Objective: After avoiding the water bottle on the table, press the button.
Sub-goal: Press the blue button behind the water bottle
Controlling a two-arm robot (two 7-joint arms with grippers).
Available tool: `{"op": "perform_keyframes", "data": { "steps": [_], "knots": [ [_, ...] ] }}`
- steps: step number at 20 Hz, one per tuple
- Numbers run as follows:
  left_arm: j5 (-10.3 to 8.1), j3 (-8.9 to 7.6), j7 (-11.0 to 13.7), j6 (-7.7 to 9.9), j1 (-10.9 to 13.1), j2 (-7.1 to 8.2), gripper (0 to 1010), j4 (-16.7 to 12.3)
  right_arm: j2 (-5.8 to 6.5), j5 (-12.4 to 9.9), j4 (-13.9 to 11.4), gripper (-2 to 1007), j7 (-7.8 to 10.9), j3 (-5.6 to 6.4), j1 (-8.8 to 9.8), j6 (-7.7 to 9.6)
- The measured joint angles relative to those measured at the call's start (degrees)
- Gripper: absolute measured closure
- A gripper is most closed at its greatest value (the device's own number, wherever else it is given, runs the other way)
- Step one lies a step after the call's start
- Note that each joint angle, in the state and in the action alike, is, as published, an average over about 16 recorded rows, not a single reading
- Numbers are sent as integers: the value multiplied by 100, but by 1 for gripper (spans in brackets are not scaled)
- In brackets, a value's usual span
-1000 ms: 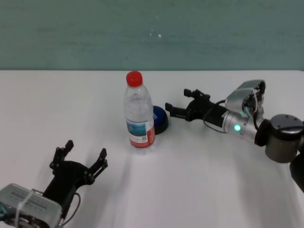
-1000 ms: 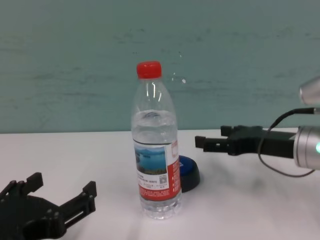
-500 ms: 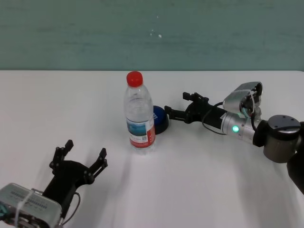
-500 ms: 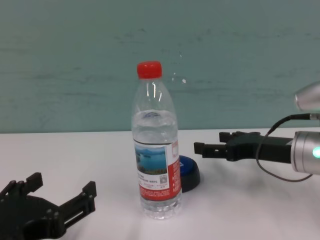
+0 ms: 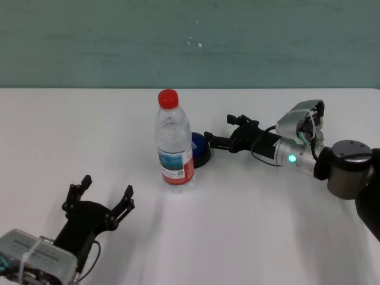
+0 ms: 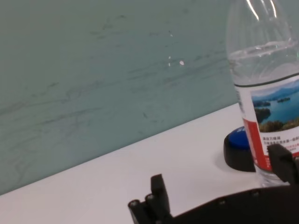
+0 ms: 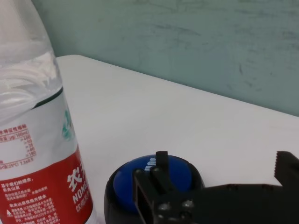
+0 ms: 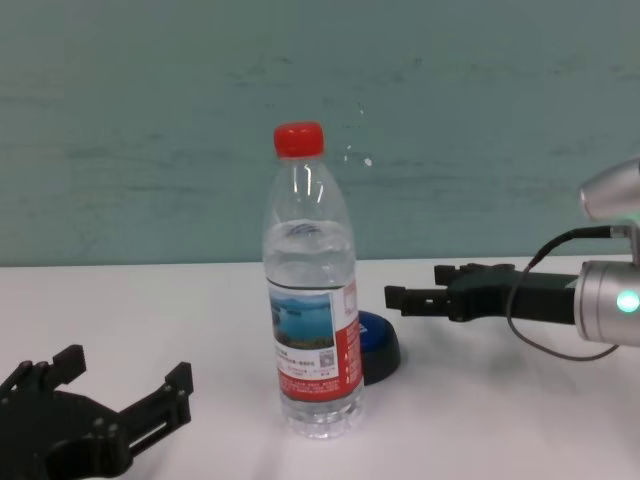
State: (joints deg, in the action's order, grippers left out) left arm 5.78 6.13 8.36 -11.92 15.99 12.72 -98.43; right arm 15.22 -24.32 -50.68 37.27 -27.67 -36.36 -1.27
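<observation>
Moved in closer from the right since a second ago: right gripper (image 5: pixel 217 138) with fingers spread, empty, tips just beside the button (image 5: pixel 199 149) and held low and sideways, likely so as to come round the bottle (image 5: pixel 174 139) standing upright in front of the button on the table (image 5: pixel 249 225). Parked near the front-left corner: left gripper (image 5: pixel 100 199), fingers apart and empty, well clear of both.

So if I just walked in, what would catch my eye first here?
Probably the water bottle with its red cap, standing upright mid-table. Half hidden right behind it sits the blue button, and the right hand reaches in toward it from the right. The left hand rests open near the table's front edge.
</observation>
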Motion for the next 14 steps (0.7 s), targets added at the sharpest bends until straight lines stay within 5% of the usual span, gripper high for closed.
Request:
{"op": "perform_keyframes", "data": {
  "steps": [14],
  "knots": [
    [0, 0, 0, 0, 0, 0, 10, 0, -331, 103, 819, 1, 281, -30, -465, -205]
  ]
}}
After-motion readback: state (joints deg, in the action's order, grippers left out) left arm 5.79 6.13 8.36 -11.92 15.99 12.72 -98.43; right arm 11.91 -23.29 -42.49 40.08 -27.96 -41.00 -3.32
